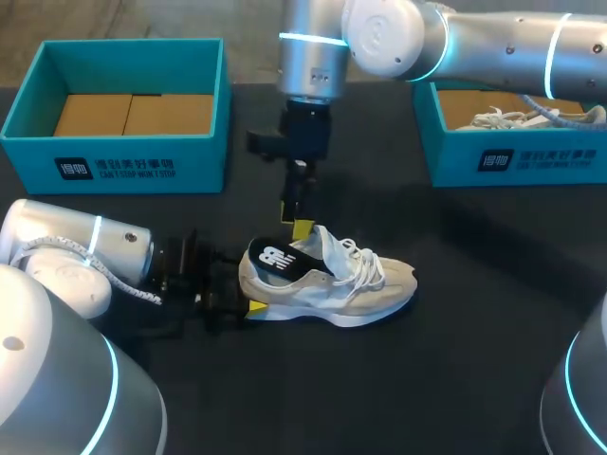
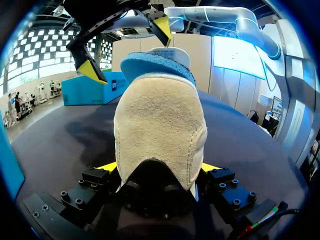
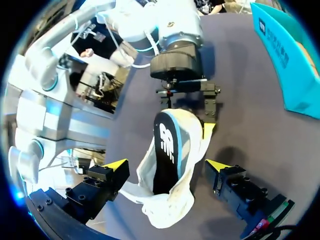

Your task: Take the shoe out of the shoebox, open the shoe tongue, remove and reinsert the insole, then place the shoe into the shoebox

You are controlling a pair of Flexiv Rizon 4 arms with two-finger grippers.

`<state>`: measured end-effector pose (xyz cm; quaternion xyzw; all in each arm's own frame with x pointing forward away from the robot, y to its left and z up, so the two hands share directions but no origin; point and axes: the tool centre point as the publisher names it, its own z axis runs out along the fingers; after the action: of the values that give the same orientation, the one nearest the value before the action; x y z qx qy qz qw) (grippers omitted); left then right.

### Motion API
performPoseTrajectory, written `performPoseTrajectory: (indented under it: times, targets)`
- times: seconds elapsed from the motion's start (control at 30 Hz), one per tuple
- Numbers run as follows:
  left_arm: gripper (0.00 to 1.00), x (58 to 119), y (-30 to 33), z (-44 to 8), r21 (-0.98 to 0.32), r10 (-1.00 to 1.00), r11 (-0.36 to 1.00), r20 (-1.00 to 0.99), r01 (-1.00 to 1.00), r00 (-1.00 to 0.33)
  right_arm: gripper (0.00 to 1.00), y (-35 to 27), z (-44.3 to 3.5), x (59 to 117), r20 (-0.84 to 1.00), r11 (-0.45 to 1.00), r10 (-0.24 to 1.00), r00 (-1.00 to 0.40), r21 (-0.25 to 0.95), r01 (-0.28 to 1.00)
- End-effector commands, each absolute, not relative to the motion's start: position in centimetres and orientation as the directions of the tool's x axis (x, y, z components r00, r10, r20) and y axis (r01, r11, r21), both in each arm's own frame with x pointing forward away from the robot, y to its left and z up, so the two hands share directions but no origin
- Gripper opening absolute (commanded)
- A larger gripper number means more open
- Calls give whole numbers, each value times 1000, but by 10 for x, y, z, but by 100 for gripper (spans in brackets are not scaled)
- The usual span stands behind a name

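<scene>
Dark worktop (image 1: 474, 370), two teal boxes at back. Left shoebox (image 1: 114, 166) shows brown card inside; right shoebox (image 1: 517, 156) has pale laces (image 1: 493, 118) showing. Shoe (image 1: 356, 289) stands on its sole mid-worktop, outside both boxes, toe toward our right. Our left gripper (image 2: 159, 167) sits low at heel, fingers clamped on shoe from both sides. Insole (image 3: 167, 145) sticks up out of shoe opening. Our right gripper (image 3: 167, 165) hangs above, fingers wide apart either side of insole.

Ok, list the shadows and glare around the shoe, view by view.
Head view: faint shadow under the shoe; the right arm's ring glows. Left wrist view: a broad shadow on the table beside the shoe. Right wrist view: a dark patch beside the shoe.
</scene>
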<state>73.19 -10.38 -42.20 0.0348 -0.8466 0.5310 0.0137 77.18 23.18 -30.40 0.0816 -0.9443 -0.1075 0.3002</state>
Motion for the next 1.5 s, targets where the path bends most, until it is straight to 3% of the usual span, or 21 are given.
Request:
performPoseTrajectory:
  times: [0.03,0.67,0.97,1.07,1.17,1.5]
  targets:
    - [0,733,-104,-425,-897,-44,436,61,-74,-997,100,234,-310,772,613,961,-236,-754,263,-88]
    - [0,733,-104,-425,-897,-44,436,61,-74,-997,100,235,-316,748,686,949,-254,-682,311,-41]
    - [0,733,-104,-425,-897,-44,436,61,-74,-997,100,233,-318,739,704,955,-195,-683,295,31]
    - [0,733,-104,-425,-897,-44,436,61,-74,-997,95,234,-317,739,701,954,-177,-691,294,54]
    - [0,733,-104,-425,-897,-44,436,61,-74,-997,100,234,-314,739,700,954,-173,-693,293,59]
    - [0,733,-104,-425,-897,-44,436,61,-74,-997,100,233,-304,741,689,955,-144,-710,284,82]
